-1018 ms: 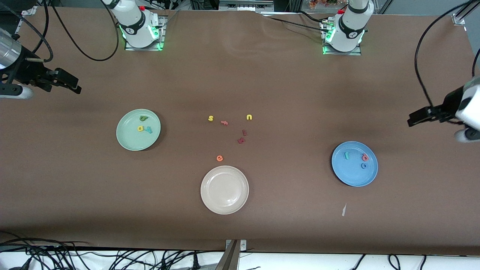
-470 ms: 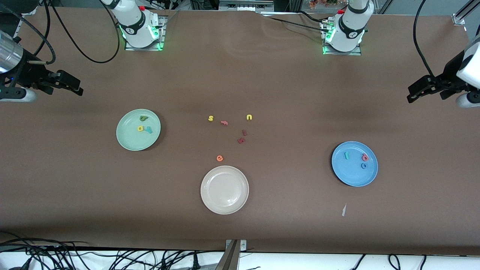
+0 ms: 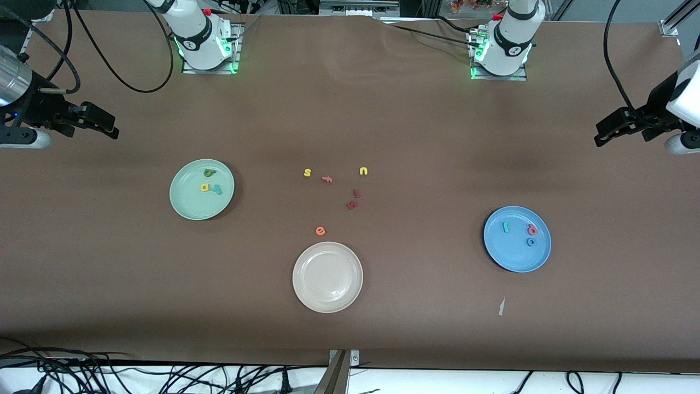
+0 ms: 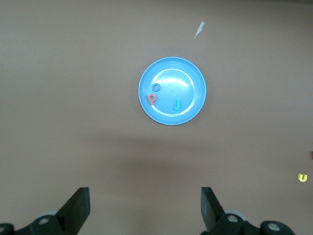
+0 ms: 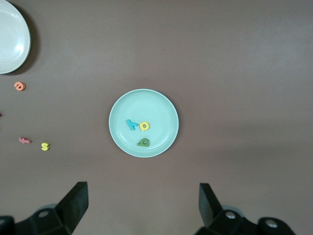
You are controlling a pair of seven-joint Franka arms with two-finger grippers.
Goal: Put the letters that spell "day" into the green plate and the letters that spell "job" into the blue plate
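We see the letters that spell "day" (image 3: 210,183) in the green plate (image 3: 188,205) and the letters that spell "job" (image 3: 522,232) in the blue plate (image 3: 514,260). The left gripper (image 3: 601,137) and the right gripper (image 3: 109,127) hang over the counter (image 3: 415,126) ends, jaws open, empty.

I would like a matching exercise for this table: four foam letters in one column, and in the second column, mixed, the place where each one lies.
Things:
1. yellow "a"
2. blue "o"
3. orange "e"
4. yellow "u"

Places:
A. in the blue plate
B. on the table, beside the cream-white plate
C. in the green plate
D. on the table, farthest from the front camera of these four

Pairs: 1-C, 2-A, 3-B, 4-D
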